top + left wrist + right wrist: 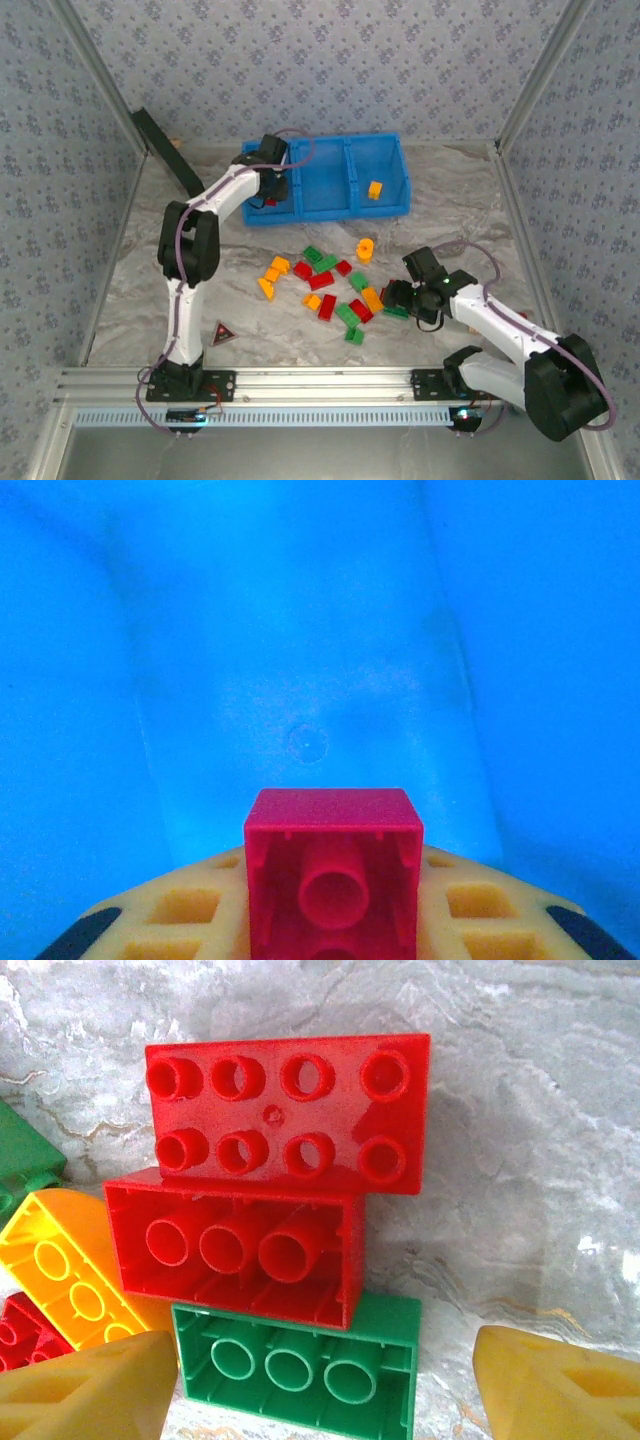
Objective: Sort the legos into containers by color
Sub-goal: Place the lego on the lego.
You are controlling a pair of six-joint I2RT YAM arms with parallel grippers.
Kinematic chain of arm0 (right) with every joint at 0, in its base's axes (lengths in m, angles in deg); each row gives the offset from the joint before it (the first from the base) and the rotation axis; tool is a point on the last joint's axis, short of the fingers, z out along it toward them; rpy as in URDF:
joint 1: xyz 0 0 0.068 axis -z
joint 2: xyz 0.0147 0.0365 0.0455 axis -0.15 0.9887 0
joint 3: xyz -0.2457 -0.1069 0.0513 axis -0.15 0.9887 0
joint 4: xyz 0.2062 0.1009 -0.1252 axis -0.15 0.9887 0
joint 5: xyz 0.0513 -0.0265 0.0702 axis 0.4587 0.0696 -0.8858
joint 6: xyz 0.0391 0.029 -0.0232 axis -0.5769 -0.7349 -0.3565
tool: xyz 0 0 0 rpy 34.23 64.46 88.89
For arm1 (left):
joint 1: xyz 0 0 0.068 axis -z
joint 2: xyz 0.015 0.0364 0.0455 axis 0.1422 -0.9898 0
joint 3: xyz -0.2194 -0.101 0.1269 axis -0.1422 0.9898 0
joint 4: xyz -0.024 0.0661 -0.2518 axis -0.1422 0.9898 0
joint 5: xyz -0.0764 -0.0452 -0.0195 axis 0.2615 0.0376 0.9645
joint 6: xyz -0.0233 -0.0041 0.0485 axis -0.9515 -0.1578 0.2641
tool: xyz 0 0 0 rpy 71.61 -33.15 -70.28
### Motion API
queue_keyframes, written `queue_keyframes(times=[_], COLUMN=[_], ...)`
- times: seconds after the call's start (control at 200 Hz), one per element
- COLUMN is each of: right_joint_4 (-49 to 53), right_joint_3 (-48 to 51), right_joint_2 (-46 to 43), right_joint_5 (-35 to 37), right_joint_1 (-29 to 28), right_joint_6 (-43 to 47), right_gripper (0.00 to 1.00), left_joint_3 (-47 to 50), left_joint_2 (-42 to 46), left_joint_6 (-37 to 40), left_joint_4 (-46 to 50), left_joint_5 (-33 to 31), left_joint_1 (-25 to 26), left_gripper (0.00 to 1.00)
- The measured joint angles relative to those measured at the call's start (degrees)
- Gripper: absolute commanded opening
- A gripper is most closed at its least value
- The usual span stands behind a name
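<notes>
Nearest the arm bases, the right end effector (398,296) hangs low over the right edge of the loose legos (330,285) on the worktop (470,220). Its fingers are spread either side of a green brick (300,1360). Farther off, the left end effector (272,195) sits inside the left compartment of the blue bin (325,185), pinching a red brick (333,865). Dropping red appears to be the step in hand. Next, that grip should part, and the right should close squarely on the green brick.

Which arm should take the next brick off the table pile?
Right. The right gripper hangs open over the pile; the left gripper is at the blue bin, shut on a red brick.
</notes>
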Motion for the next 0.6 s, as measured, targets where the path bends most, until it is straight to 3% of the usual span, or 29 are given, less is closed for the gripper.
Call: queue_keyframes(times=[0.27,0.425,0.6], right_joint_4=[-3.6,-3.3,-2.3], right_joint_3=[0.5,0.5,0.7], right_joint_2=[3.9,4.7,4.9], right_joint_5=[-0.2,1.8,3.9], right_joint_1=[-2.0,-3.0,-3.0], right_joint_6=[0.0,-0.6,-1.9], right_gripper=[0.77,0.64,0.43], left_joint_3=[-1.8,-1.8,-1.8], left_joint_2=[-1.1,-2.0,-2.2], left_joint_6=[-0.2,-0.5,-0.8], left_joint_4=[0.9,1.8,2.0], left_joint_5=[0.5,1.3,1.7], left_joint_1=[-0.8,-1.5,-1.8], left_gripper=[0.29,0.39,0.53])
